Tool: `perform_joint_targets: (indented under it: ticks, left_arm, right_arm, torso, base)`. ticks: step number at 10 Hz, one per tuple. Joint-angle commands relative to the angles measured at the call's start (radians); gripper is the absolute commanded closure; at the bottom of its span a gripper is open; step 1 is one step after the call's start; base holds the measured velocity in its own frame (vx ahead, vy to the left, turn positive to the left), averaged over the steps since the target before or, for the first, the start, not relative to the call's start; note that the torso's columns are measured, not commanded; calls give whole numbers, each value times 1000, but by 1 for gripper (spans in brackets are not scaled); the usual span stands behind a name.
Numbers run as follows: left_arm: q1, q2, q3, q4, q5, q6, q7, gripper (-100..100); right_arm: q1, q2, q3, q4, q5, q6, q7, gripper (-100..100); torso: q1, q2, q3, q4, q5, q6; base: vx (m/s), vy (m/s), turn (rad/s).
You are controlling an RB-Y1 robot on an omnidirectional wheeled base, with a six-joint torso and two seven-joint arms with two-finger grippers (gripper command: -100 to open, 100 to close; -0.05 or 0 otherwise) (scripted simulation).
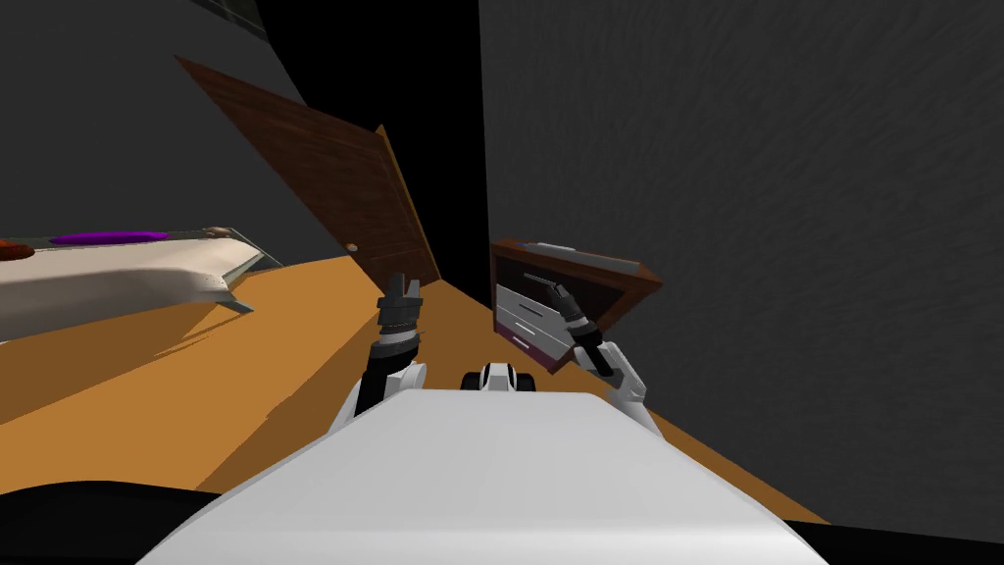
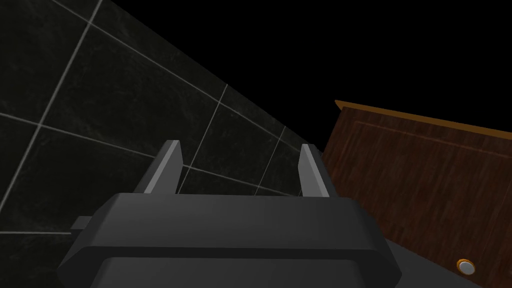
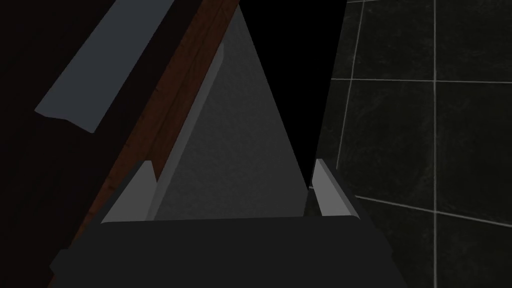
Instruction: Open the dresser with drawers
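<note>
ROBOT AT THE DRESSER: The right hand hovered at the upper front of the dresser, a low brown-framed chest with a dark top section and light grey drawers below. It stood on the orange-brown floor against a dark grey wall on the robot's right. Seen from the right wrist, the hand was spread and held nothing, one of its fingers just beside the dresser's wooden edge. A grey bar handle lay off to that side, outside the gap. The left hand — likewise spread and empty — was raised toward a brown wooden door with a small round knob. A white bed lay well apart on the left.
</note>
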Motion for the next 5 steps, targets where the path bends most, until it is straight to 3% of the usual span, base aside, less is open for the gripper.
perform_joint_targets:
  ticks: [1,4,5]
  left_arm:
    - [0,0,0,0,0,0,0,0]
    - [0,0,0,0,0,0,0,0]
    - [0,0,0,0,0,0,0,0]
  right_arm:
    - [-21,-24,-13,30,60,2,9,-100]
    - [-64,-66,-34,91,150,8,25,-100]
    - [-64,-66,-34,91,161,8,25,-100]
  torso:
    - [1,-4,-2,-1,0,1]
    - [0,0,0,0,0,0]
    - [1,-1,-1,0,0,0]
  base:
    - [74,120,-93]
    - [60,139,-138]
    - [71,123,-115]
